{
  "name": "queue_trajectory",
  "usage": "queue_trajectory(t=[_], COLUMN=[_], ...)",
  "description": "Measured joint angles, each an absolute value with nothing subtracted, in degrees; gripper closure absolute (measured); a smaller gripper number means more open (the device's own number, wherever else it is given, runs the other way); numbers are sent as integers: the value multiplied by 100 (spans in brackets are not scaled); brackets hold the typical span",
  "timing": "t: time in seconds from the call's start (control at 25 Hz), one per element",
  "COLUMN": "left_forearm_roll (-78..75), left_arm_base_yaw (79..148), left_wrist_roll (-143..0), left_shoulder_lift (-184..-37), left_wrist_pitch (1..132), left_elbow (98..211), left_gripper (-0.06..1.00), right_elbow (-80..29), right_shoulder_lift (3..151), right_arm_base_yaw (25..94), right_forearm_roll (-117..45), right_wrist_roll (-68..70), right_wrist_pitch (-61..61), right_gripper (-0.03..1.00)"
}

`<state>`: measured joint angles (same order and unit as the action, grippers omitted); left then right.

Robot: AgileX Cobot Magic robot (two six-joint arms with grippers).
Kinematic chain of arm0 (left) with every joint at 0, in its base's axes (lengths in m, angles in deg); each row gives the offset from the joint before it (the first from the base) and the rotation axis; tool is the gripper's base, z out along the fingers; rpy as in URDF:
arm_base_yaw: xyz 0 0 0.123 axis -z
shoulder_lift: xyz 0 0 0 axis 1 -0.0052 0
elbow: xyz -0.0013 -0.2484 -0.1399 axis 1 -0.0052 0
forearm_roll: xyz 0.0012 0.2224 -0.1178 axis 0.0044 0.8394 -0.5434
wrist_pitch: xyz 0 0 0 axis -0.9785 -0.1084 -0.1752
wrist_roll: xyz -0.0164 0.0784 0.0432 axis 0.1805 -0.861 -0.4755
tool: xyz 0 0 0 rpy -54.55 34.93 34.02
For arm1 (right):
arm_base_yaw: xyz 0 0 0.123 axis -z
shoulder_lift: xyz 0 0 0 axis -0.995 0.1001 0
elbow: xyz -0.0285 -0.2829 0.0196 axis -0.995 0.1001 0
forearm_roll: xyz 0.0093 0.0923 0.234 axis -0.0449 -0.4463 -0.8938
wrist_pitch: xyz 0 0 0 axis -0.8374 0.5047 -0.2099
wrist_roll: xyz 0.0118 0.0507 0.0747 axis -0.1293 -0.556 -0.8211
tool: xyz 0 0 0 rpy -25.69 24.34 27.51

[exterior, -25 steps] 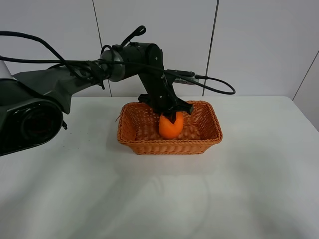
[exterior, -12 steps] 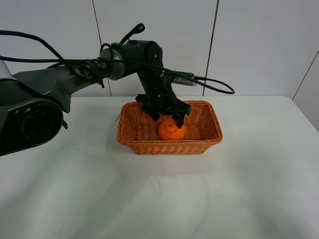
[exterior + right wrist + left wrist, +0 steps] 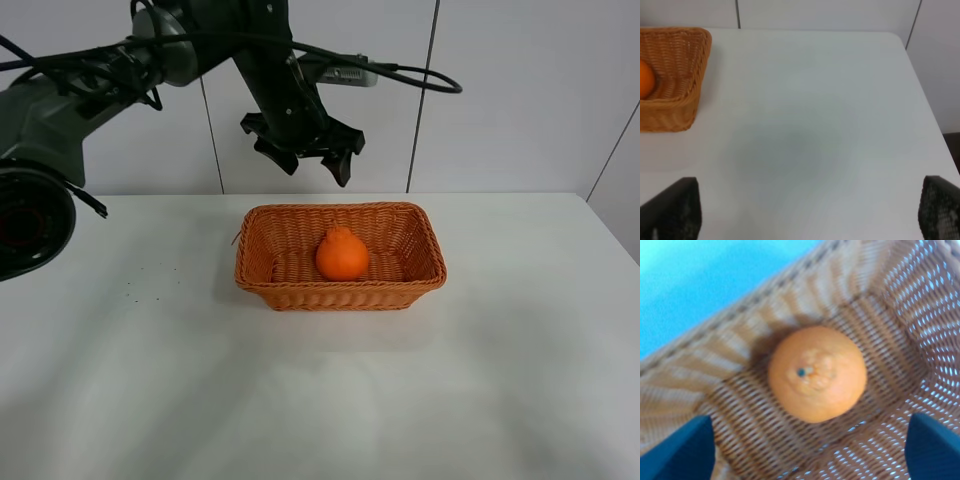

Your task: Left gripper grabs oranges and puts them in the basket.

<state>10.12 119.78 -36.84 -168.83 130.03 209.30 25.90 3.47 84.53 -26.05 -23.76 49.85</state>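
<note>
The orange (image 3: 342, 254) lies on the floor of the wicker basket (image 3: 420, 270) in the middle of the white table. My left gripper (image 3: 305, 165) hangs open and empty well above the basket's back rim, clear of the fruit. In the left wrist view the orange (image 3: 816, 373) sits stem up on the basket's woven floor (image 3: 875, 335), with the two fingertips (image 3: 680, 450) spread wide on either side. My right gripper (image 3: 805, 212) is open over bare table, away from the basket (image 3: 685, 75); a sliver of the orange (image 3: 645, 79) shows at that view's edge.
A black cable (image 3: 410, 75) loops from the left arm above the basket. The white table (image 3: 520, 380) extends all around the basket. A panelled wall (image 3: 520, 90) stands behind it. The table's far right edge (image 3: 920, 85) shows in the right wrist view.
The left gripper let go of the orange in the basket, opened, and rose well above the basket. The orange stays on the basket floor.
</note>
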Motion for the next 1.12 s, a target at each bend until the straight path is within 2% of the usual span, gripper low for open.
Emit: queue_trajectory(t=[0.32, 0.84, 1.12], left_forearm_roll=[1018, 1055, 1061], left_arm_base_yaw=[11186, 9060, 8821], left_wrist_roll=[-3791, -3964, -3980], left_shoulder_lift=[-16884, -16884, -16891], left_wrist_pitch=[13024, 12866, 13033], left_elbow=[20930, 20868, 20409], left_gripper=[7, 7, 7], right_elbow=[2590, 2590, 2590], right_shoulder_lift=[347, 347, 347], right_arm_base_yaw=[8453, 8453, 8453], right_forearm_roll=[-2605, -2605, -2605], right_wrist_roll=[-2376, -2376, -2376], right_wrist_pitch=[4985, 4985, 4985], right_gripper=[27, 27, 27])
